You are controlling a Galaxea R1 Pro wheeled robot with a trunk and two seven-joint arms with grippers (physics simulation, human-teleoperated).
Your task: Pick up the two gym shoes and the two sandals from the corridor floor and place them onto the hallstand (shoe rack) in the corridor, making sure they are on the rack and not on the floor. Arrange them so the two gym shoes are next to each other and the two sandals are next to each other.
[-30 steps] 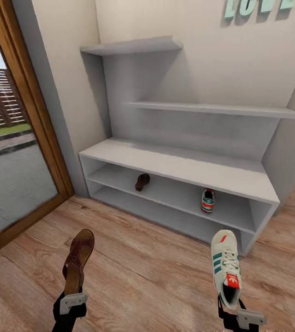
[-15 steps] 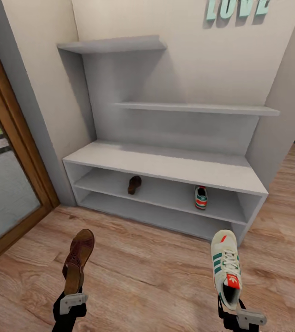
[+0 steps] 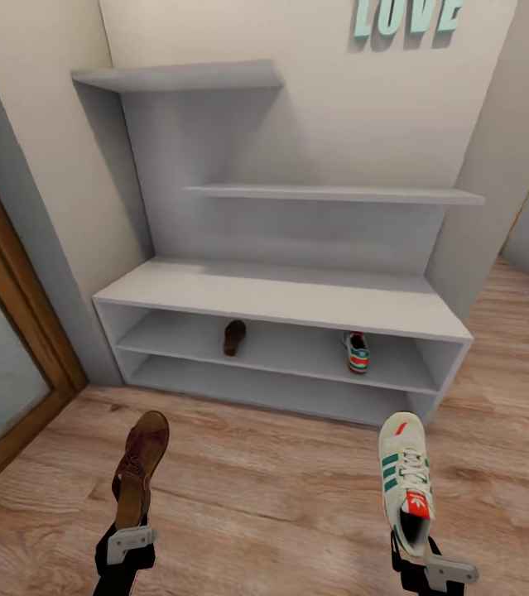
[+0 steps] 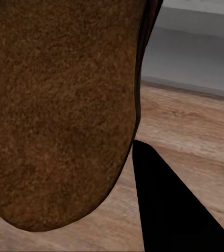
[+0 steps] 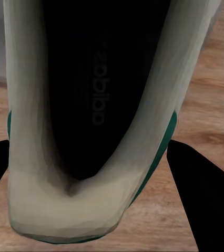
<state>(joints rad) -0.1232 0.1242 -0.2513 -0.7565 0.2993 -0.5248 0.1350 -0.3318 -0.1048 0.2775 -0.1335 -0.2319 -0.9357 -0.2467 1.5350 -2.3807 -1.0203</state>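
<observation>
I have the left gripper (image 3: pixel 129 530) low in my head view, its jaws pinching the heel end of one brown sandal (image 3: pixel 141 466), which stands out ahead of it with the toe pointing toward the hallstand (image 3: pixel 281 298). In the left wrist view the held sandal's (image 4: pixel 64 105) brown insole is right up against the lens, with a dark finger (image 4: pixel 170 210) beside it and the corridor floor (image 4: pixel 191 136) beyond.

The right gripper (image 3: pixel 417 556) is clamped on the heel of one gym shoe (image 3: pixel 405 480) — toe forward, laces and green stripes up, red tongue label showing. From the right wrist camera I look straight into the dark inside of that shoe (image 5: pixel 96 105), with dark fingers (image 5: pixel 201 199) on either side of its heel.

Both carried shoes hang above the wood floor (image 3: pixel 281 488), well short of the rack.

On the upper open shelf under the bench top, the other sandal (image 3: pixel 234 337) sits left of centre and the second gym shoe (image 3: pixel 356 352) sits to the right — well apart from each other. Teal letters (image 3: pixel 405 15) hang on the wall above, and a wooden door frame (image 3: pixel 16 314) stands at my left.
</observation>
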